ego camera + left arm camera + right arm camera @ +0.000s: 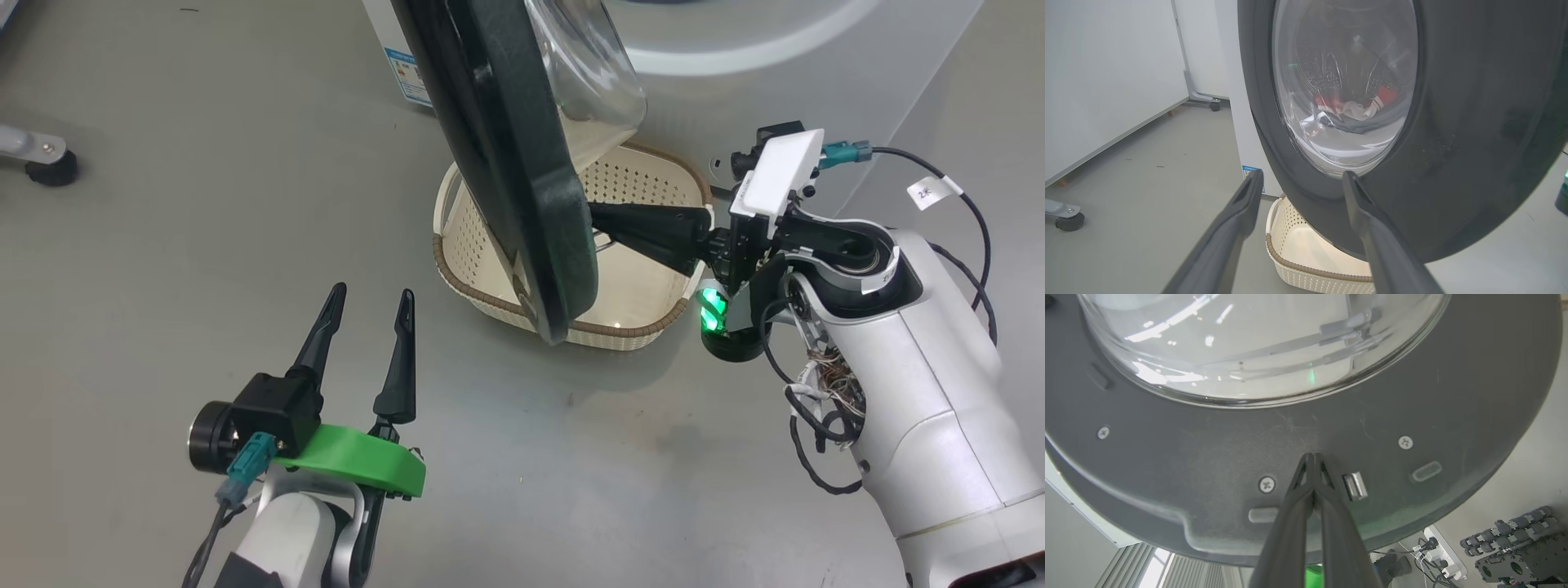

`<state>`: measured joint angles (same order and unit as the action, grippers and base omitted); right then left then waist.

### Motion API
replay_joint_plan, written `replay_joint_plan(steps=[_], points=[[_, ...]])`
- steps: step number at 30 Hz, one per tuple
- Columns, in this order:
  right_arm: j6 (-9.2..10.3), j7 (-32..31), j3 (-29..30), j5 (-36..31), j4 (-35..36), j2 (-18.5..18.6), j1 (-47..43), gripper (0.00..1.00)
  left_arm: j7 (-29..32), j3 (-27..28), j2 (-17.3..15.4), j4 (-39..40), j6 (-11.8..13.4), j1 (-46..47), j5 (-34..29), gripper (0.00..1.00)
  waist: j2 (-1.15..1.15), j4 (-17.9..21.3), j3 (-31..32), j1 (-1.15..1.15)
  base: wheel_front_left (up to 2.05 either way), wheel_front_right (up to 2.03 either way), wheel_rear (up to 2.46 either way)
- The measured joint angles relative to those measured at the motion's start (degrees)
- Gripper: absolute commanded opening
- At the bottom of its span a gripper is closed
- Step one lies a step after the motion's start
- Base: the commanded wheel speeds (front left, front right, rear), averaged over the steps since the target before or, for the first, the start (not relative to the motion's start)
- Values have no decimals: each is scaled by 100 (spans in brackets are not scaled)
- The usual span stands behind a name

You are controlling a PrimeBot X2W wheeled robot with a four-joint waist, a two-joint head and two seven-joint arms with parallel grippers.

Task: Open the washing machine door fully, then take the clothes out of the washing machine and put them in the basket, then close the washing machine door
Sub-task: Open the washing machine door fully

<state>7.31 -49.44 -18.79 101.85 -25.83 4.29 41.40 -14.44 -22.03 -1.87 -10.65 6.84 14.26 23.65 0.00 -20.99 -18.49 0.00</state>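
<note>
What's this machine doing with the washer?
A two-armed robot is working on the white front-loading washing machine. Its right gripper, fingers shut together, has its tips against the inner face of the big round black-rimmed glass door, which is swung out. The left gripper hangs open above the grey floor. The red-and-white clothes lie inside; the cream perforated plastic basket below looks empty.

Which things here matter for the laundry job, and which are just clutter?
Job: washing machine door, washing machine, clothes inside it, basket, right gripper shut at the door, left gripper open.
Lying about: caster foot, power strip, roller parts.
</note>
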Motion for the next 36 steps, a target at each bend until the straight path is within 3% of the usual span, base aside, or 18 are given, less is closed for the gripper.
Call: replay_joint_plan(steps=[11, 22, 28, 36], points=[[0, 144, -749, 714, 393, 0, -177, 0, 0, -67, 0, 1, 0, -34, 1, 100, 0, -99, 49, 0, 0, 0, 0], [0, 611, -927, 839, 516, -14, -202, 0, 0, 134, -1, -19, 0, -169, -22, 100, 0, -53, 170, 0, 0, 0, 0], [-21, 1103, -844, 268, 766, 30, -194, 0, 0, 232, 0, -33, 0, -169, -105, 100, 0, 136, 284, 0, 0, 0, 0], [-447, 1729, -716, -516, 898, 636, -346, 0, 0, 504, -1, -156, 0, -170, -124, 100, 0, 437, 558, 0, 0, 0, 0]])
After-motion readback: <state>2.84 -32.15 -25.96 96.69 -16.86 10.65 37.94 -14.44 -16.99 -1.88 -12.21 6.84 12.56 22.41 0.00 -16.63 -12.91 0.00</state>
